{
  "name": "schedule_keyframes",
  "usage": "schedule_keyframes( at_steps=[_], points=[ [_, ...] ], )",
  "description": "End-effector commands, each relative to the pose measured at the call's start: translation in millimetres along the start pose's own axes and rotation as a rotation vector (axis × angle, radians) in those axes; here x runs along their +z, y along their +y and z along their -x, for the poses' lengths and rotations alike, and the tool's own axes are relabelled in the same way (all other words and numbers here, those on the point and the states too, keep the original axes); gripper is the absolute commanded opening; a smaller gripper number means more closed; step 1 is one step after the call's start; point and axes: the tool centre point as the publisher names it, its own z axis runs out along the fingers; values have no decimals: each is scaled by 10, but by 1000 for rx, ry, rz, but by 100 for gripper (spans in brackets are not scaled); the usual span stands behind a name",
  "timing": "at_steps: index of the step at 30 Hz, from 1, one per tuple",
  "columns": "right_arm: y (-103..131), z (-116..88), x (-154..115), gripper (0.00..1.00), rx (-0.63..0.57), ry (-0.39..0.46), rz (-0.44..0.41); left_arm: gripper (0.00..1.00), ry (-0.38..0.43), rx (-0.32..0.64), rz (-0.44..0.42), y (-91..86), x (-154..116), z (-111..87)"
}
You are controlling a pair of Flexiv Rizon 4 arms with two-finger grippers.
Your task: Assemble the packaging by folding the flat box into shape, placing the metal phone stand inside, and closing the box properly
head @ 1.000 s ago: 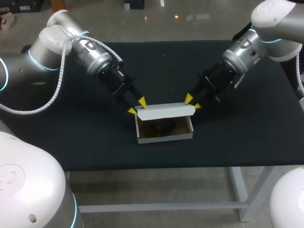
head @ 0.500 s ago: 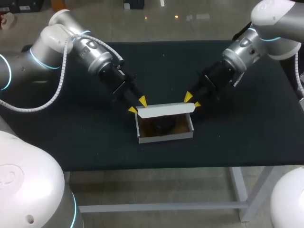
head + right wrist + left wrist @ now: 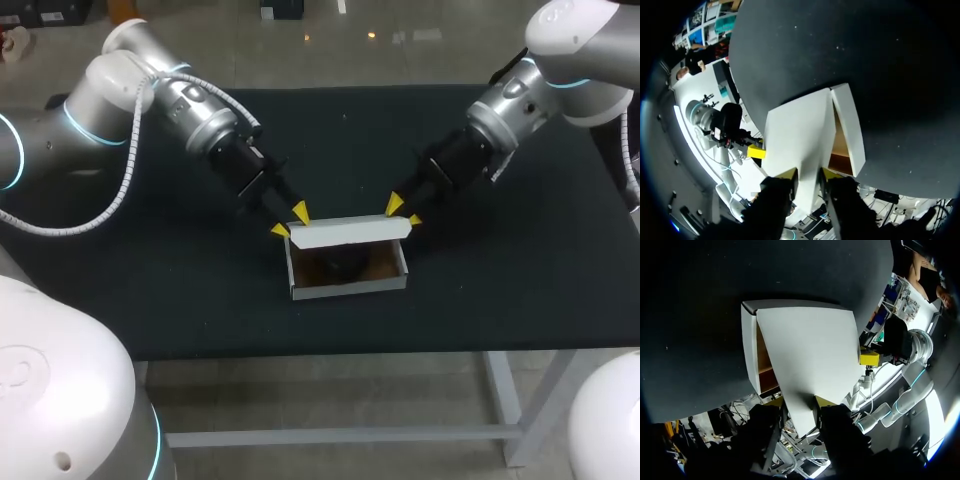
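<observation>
White lid (image 3: 349,232) clamped, each end between jaws.

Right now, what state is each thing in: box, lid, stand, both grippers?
box: folded into shape, open on top.
lid: raised, not closed, held at both ends.
stand: inside the box, dark, detail unclear.
left gripper: shut on one end of the lid.
right gripper: shut on the lid's other end.
</observation>
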Motion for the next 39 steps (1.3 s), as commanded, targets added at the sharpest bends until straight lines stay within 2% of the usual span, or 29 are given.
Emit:
schedule_keyframes(
  at_steps=[1,26,39],
  points=[
    [-20,-73,73,33,-1,-1,5,35,-1,1,-3,-8,48,-73],
    [1,-65,89,33,5,3,6,35,14,8,-3,-26,48,-35],
    [-6,41,140,33,9,0,-4,34,2,22,-6,-26,112,36]
  ],
)
